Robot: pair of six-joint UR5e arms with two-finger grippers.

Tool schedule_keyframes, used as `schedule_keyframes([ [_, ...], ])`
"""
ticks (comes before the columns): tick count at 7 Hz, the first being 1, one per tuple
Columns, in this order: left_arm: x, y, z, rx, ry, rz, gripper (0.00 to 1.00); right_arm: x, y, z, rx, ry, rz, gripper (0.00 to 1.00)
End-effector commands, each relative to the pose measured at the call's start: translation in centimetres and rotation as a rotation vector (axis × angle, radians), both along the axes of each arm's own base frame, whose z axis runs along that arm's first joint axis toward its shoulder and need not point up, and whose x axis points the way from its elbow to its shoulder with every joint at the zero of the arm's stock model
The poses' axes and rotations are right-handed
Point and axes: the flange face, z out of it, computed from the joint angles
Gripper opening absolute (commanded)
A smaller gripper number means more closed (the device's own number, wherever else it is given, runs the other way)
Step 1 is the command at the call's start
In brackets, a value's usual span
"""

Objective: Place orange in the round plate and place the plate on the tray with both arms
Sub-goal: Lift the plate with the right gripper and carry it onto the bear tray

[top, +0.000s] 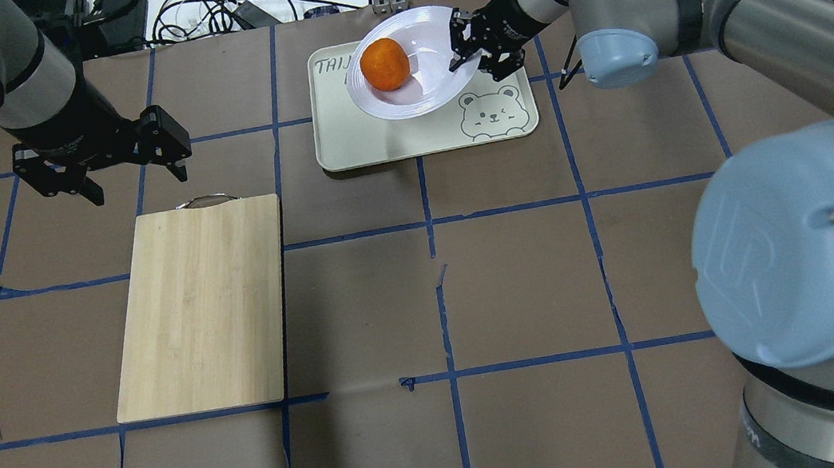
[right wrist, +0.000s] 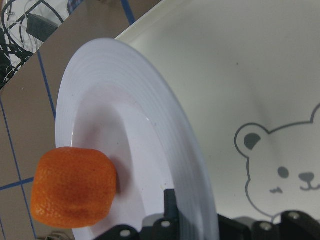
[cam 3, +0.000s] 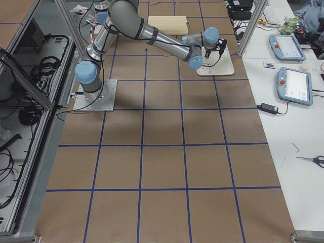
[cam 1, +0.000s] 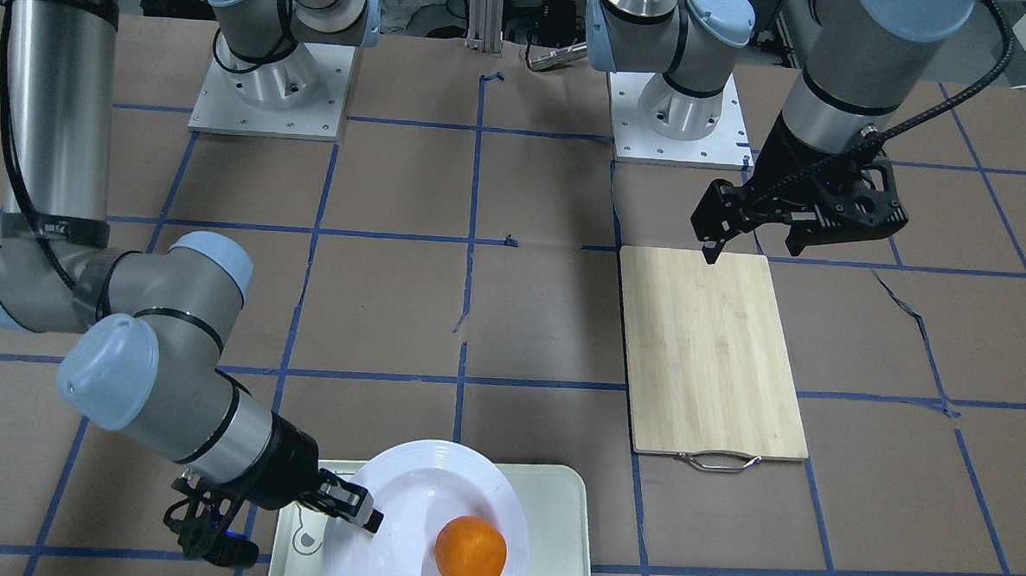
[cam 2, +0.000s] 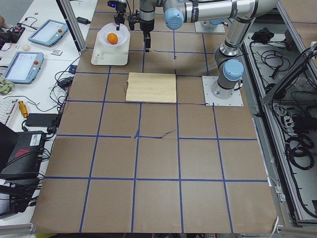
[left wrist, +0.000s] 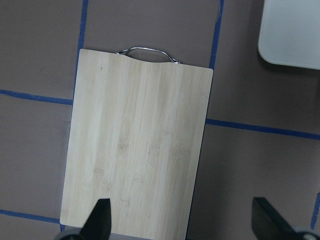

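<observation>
The orange [top: 384, 64] lies in the white round plate [top: 429, 81], toward the side away from my right gripper [top: 470, 43]. That gripper is shut on the plate's rim and holds the plate tilted over the far part of the mint tray [top: 389, 141]. The right wrist view shows one finger [right wrist: 170, 202] on the plate's inner rim [right wrist: 165, 130], the orange [right wrist: 72, 192], and the tray's bear face [right wrist: 280, 170] beside it. My left gripper [top: 135, 182] hangs open and holds nothing high above the cutting board [left wrist: 140, 140].
The bamboo cutting board [top: 200, 303] with its metal handle [top: 203, 201] lies on my left half of the table. The table is brown paper with blue tape lines. Cables and devices lie beyond the far edge [top: 226, 9].
</observation>
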Motion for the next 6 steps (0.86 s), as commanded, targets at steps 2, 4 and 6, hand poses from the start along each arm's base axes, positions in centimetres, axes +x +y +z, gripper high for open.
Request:
schedule_keyframes([
  [2, -1.0, 0.7, 1.0, -0.02, 0.029, -0.015, 1.0, -0.4, -1.9, -4.0, 0.012, 0.008, -0.007, 0.0],
  [4, -1.4, 0.9, 1.0, -0.018, 0.027, -0.07, 1.0, -1.0, -1.8, -4.6, 0.024, 0.068, -0.032, 0.7],
  [6, -1.4, 1.0, 1.1, -0.019, 0.025, -0.075, 1.0, -4.2, -1.7, 0.2, -0.011, 0.166, -0.083, 1.0],
])
